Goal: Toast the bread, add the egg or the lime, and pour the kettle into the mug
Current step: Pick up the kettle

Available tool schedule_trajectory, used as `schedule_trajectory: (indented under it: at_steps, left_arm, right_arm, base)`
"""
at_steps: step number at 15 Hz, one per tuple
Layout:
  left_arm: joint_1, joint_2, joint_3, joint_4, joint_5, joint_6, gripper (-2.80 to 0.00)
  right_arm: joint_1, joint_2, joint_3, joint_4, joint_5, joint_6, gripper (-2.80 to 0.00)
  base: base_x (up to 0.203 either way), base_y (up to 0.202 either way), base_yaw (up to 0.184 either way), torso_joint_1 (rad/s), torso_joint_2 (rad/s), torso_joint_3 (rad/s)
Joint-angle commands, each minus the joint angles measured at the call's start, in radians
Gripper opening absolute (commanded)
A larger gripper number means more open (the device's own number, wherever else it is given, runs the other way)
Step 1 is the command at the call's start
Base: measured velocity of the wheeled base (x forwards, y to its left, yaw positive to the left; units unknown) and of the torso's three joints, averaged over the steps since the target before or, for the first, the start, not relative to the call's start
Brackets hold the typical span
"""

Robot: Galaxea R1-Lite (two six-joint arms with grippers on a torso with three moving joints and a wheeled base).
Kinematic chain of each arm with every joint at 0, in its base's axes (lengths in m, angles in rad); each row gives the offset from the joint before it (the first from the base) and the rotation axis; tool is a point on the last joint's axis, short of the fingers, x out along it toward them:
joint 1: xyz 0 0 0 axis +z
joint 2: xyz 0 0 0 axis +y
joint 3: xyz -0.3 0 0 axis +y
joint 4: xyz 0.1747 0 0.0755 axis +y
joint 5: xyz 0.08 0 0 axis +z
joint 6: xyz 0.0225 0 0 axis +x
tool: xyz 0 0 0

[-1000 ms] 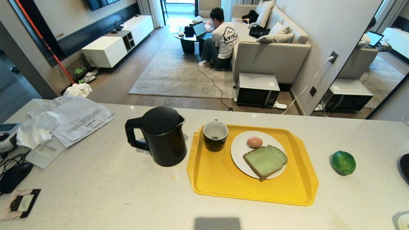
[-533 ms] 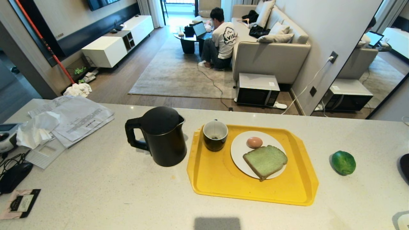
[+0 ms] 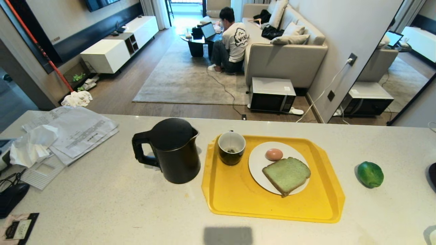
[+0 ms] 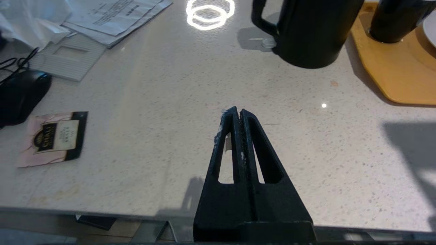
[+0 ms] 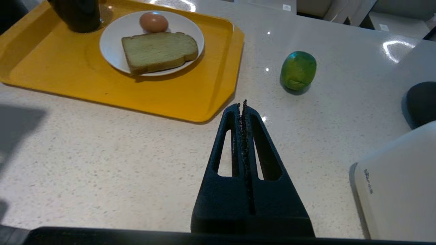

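**Both pincers clenched and empty, nothing started yet**

My left gripper [image 4: 237, 112] is clenched with nothing between its fingers, low in the centre of the left wrist view, over bare countertop [image 4: 163, 112]. My right gripper [image 5: 242, 106] is the same: fingers pressed together, empty, near the corner of the yellow tray [image 5: 218, 88]. Neither arm shows in the head view.

Going outward from the left one, the black kettle [image 3: 175, 151] stands in the middle of the head frame, its loop handle turned to the left side of the picture, just beside the tray. In the tray's upper left corner stands the mug [image 3: 231, 147], with something small and dark at its bottom. Next to the mug is a white plate [image 3: 257, 170]; the egg [image 3: 274, 154] lies on it, touching or almost touching the green bread [image 3: 286, 174]. The lime [image 3: 370, 174] lies alone at the right of the frame, well apart from the tray. A white appliance [image 5: 398, 183] fills the lower right of the right wrist view; I cannot tell if it is the toaster.

I judge the first step is taking the bread. I would open the right fingers wide first, come at the slice by its crust edge away from the egg, and lift slowly, because the egg can roll off the plate.
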Motion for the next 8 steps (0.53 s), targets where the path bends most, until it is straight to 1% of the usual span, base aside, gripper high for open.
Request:
schedule_trajectory:
  at_steps: [1, 3, 8]
  left_arm:
    - [0.0, 0.001, -0.001, 0.0, 0.0, 0.001, -2.8]
    - [0.0, 0.001, -0.001, 0.0, 0.0, 0.001, -2.8]
    - [0.0, 0.001, -0.001, 0.0, 0.0, 0.001, -2.8]
  right_arm:
    - [0.001, 0.001, 0.002, 0.0, 0.0, -0.001, -2.8]
    - [0.001, 0.001, 0.002, 0.0, 0.0, -0.001, -2.8]
    - [0.001, 0.001, 0.002, 0.0, 0.0, 0.0, -2.8]
  base:
    - [0.0, 0.143, -0.002, 0.002, 0.0, 0.007]
    - [0.0, 0.098, -0.007, -0.003, 0.0, 0.006]
    - [0.013, -0.006, -0.019, 0.006, 0.0, 0.0]
